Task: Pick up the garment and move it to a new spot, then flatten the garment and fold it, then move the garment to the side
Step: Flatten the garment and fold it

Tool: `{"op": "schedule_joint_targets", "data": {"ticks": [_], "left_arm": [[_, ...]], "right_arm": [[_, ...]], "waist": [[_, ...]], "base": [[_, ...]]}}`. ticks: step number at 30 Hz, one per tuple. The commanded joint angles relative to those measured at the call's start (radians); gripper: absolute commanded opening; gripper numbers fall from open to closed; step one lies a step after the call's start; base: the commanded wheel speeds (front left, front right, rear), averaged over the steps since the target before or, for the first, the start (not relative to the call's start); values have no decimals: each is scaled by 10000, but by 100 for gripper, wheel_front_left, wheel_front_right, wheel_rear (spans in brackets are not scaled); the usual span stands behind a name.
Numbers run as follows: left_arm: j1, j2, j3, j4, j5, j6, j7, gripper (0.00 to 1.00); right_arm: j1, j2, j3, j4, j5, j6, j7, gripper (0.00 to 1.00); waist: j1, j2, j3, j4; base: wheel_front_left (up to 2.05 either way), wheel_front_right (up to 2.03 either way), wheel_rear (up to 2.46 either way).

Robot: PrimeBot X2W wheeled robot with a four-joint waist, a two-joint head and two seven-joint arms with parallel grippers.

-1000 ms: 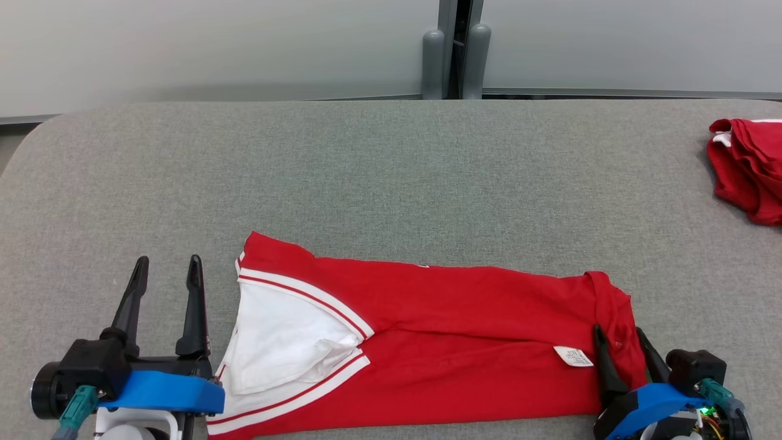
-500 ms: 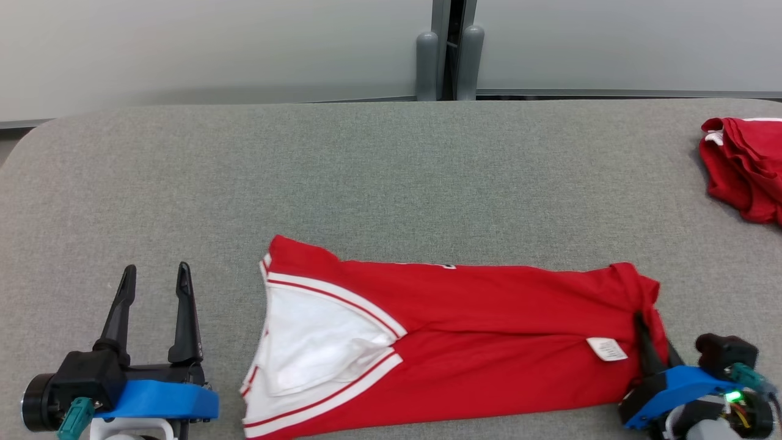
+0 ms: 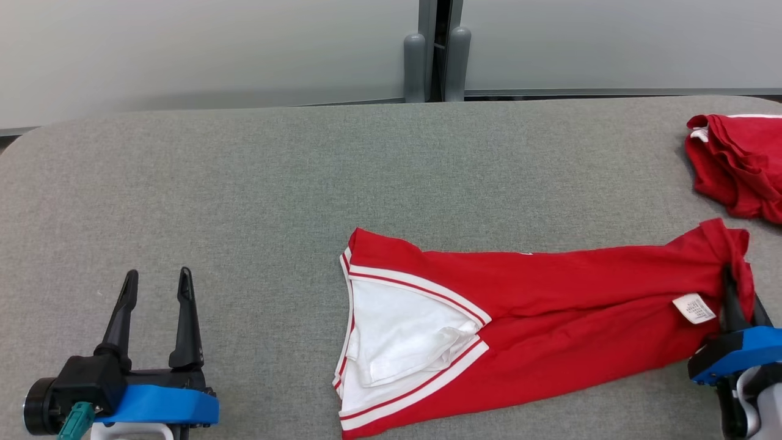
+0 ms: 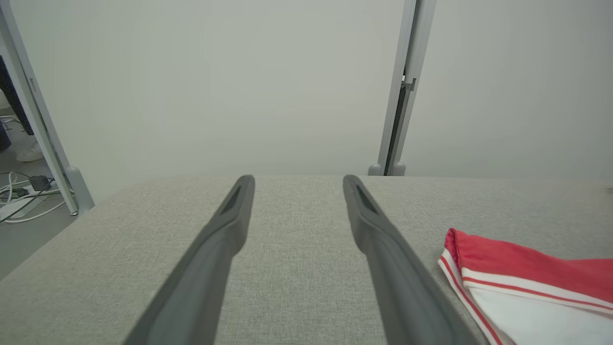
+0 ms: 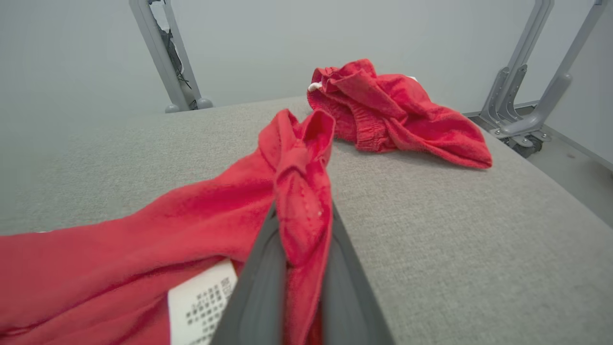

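The grey fabric-covered table (image 3: 305,183) is looked down on by the head view. Both wrist views are set low, close over it, faced toward the pale wall (image 4: 239,72); the red-and-white cloth garment (image 3: 550,305) is shared by all.

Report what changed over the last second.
The right gripper closed on the end of the red V-neck shirt and dragged it toward the robot's right across the table. The left gripper stayed open and empty, and the crumpled red garment stayed put.
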Motion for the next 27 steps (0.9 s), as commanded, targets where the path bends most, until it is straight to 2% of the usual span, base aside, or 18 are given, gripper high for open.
{"op": "schedule_joint_targets", "data": {"ticks": [1,10,19,27], "left_arm": [[41,8,56,18,39,-29,-38,100],[70,-39,119,47,85,-161,-38,100],[39,-46,115,73,23,-170,-38,100],[-148,-44,18,125,-45,-134,-38,100]], "right_arm": [[-90,167,138,-169,-48,-12,6,0],[296,905,1277,-1631,257,-10,357,0],[392,1421,3723,-3078,868,-10,954,0],[-51,1827,5520,-3276,1337,-10,1046,0]], "waist": [[0,0,-14,-19],[0,0,-49,-9],[0,0,69,-23],[0,0,166,133]], "base": [[0,0,0],[0,0,0],[0,0,0],[0,0,0]]}}
